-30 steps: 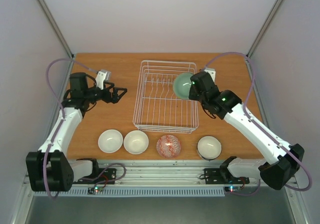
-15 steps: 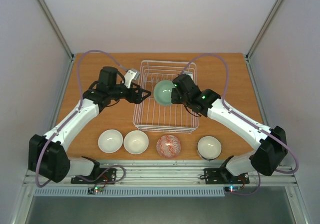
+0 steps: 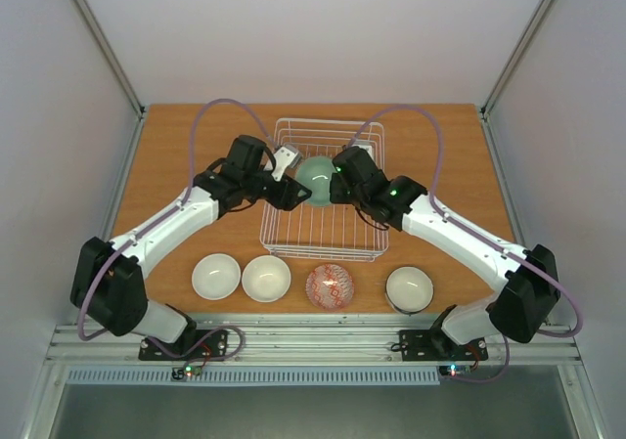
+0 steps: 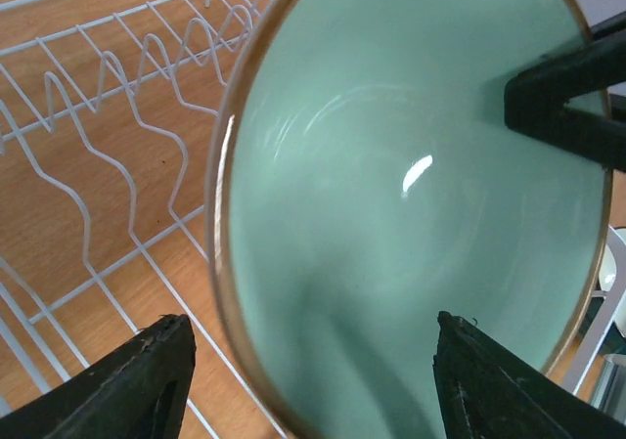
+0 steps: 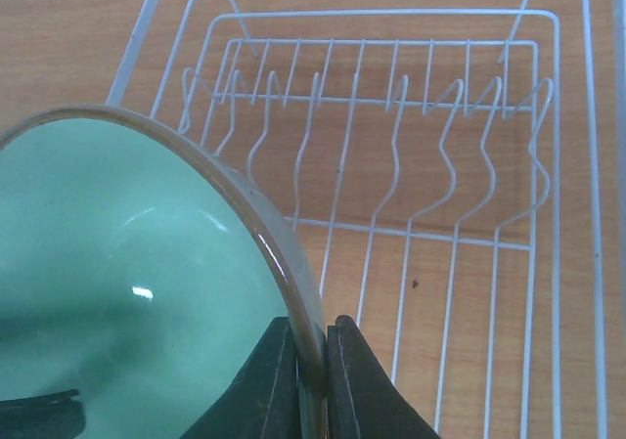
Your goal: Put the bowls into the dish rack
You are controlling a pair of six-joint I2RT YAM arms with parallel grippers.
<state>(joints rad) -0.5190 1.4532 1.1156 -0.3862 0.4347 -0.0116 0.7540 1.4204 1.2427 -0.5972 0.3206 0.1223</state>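
Observation:
My right gripper [image 3: 335, 185] is shut on the rim of a pale green bowl [image 3: 315, 179] and holds it tilted above the white wire dish rack [image 3: 323, 245]. In the right wrist view its fingers [image 5: 311, 366] pinch the bowl's rim [image 5: 284, 253] over the rack's tines [image 5: 391, 97]. My left gripper [image 3: 301, 195] is open, its jaws wide apart on either side of the bowl's near rim; the left wrist view is filled by the bowl's inside [image 4: 411, 195]. Several other bowls sit in a row in front of the rack: two white [image 3: 216, 276] [image 3: 266, 278], one red-patterned [image 3: 330, 285], one white [image 3: 409, 287].
The rack takes up the middle of the wooden table [image 3: 176, 155]. The row of bowls runs along the table's near edge. Grey walls enclose the table on the left, right and back.
My left arm has swung right to the rack until its open jaws reach the green bowl. My right gripper has carried the bowl left, from the rack's right edge to over its middle.

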